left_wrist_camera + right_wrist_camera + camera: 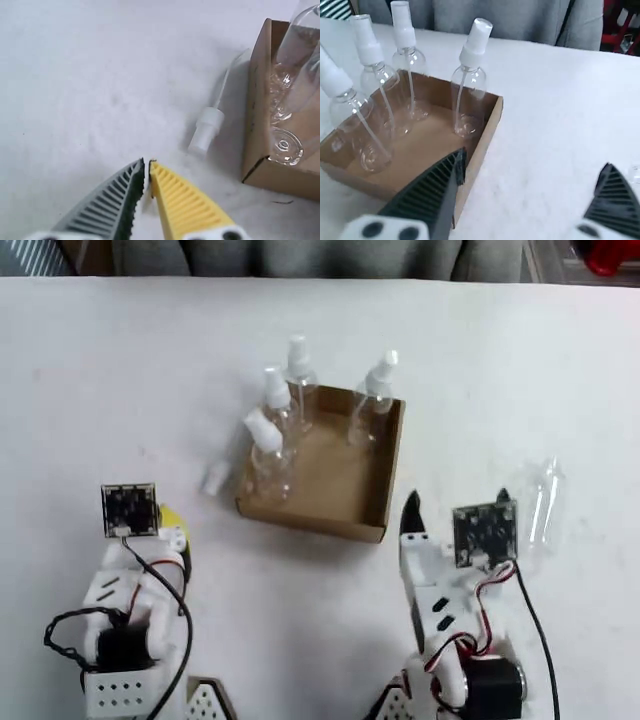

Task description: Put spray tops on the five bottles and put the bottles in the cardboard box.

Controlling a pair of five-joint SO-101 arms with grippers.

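We log four capped clear plastic bottles [469, 95] in brown cardboard box [312, 521]. Fifth bare bottle [545, 505] lies beside right gripper [535, 162], jaws apart. Loose white spray top [206, 131] near left gripper [147, 167], jaws together. Capping, boxing remain.

The bottles [468, 97] are clear, glossy plastic, and their spray tops [477, 34] are smooth white plastic. The box [486, 131] is matt brown cardboard. The table [120, 380] looks matt and faintly rough.
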